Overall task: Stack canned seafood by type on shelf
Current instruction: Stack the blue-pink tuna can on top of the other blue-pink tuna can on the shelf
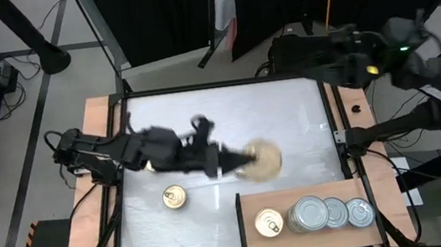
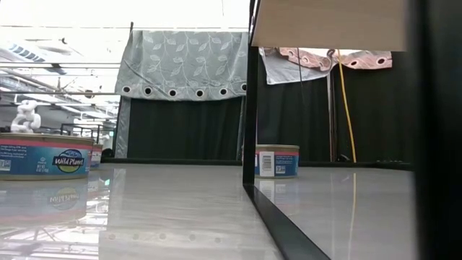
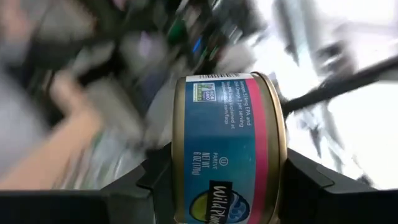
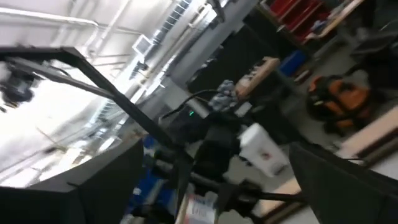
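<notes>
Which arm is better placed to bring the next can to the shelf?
The left arm. Its pincer is shut on a can over the middle of the table, close to the shelf. The right pincer is open and empty at the table's far edge.

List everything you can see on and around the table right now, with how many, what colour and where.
Held can: one, blue and pink label, gold rim, clamped in the left end effector over the table's middle.
Gold-top cans: at least four; loose gold-top cans on the white tabletop near the front left, partly under the left arm and near the middle, shelved gold-top can at the shelf's left end.
Silver-top cans: a row of at least three on the shelf, right of the gold one; stacking hard to tell.
Shelf: one, light-brown wooden board, front right.
Curtain: one, pale grey-green, leaf pattern, behind the table.
Left end effector: shut on the held can.
Right end effector: open, empty, raised beyond the table's far right corner.
</notes>
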Controlling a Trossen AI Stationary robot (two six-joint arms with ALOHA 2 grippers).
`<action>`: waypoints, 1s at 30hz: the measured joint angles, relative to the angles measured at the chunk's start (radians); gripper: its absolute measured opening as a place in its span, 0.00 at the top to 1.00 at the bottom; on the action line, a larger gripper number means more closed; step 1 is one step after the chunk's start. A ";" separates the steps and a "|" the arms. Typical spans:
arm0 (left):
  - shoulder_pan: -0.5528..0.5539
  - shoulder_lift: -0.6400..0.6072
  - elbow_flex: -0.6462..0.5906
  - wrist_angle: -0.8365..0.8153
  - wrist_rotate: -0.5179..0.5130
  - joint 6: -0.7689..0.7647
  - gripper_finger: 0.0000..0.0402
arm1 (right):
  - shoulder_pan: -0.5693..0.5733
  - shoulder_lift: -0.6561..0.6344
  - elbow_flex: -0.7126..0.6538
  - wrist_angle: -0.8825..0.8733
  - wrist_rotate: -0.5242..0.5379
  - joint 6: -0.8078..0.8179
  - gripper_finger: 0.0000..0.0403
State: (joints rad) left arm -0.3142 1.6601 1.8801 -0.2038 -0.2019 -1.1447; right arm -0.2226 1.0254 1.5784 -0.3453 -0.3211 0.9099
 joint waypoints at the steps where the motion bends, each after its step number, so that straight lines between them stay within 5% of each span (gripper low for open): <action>1: -0.011 0.012 0.001 -0.053 0.021 -0.041 0.51 | -0.007 -0.026 0.000 -0.033 0.004 -0.020 0.03; 5: -0.051 0.068 -0.038 -0.192 0.122 -0.158 0.51 | -0.026 -0.115 0.000 -0.164 0.066 -0.069 0.05; 11: -0.076 0.163 -0.053 -0.102 0.196 -0.256 0.51 | -0.027 -0.192 0.000 -0.309 0.198 -0.071 0.06; 19: -0.090 0.273 -0.055 -0.029 0.219 -0.291 0.50 | -0.027 -0.203 0.000 -0.323 0.191 -0.060 0.06; 30: -0.087 0.315 -0.055 -0.134 0.188 -0.316 0.48 | -0.026 -0.183 0.000 -0.321 0.163 -0.059 0.06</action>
State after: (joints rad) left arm -0.4012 1.9751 1.8256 -0.3382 -0.0136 -1.4610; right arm -0.2489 0.8426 1.5784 -0.6665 -0.1577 0.8513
